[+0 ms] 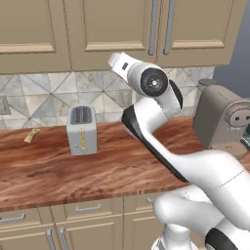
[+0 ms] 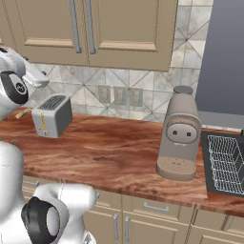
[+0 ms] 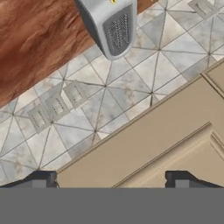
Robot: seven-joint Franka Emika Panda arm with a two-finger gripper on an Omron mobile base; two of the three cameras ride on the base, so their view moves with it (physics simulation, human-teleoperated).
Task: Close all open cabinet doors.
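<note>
my gripper [image 3: 111, 179] is spread wide with nothing between the fingers [image 3: 41, 178]; both dark tips sit far apart at the bottom of the hand view. right in front of the tips, just past them, is the lower edge of the cabinet doors [image 3: 166, 144], beige with a recessed panel. i can't tell whether the tips touch the wood or hang just off it.

from the base cameras the cabinet doors above the counter all look flush: the pair with the silver bar handles [image 1: 161, 24] lies flat in line with its neighbours, and the same pair in the right base view reads as shut too. i judge the upper run here as done. the lower cabinets [image 1: 88, 227] under the counter also look closed, as far as they show. whatever lies outside these views i can't vouch for.

beyond the fingers, past the door edge, is the tiled backsplash [image 3: 109, 100] with its outlets [image 3: 57, 106], then the toaster [image 3: 111, 24] on the wooden counter [image 3: 35, 35]. further along the counter stand the coffee machine [image 2: 181, 133] and a wire rack [image 2: 226, 162]. only the toaster is near my arm's path if i pull back low.
</note>
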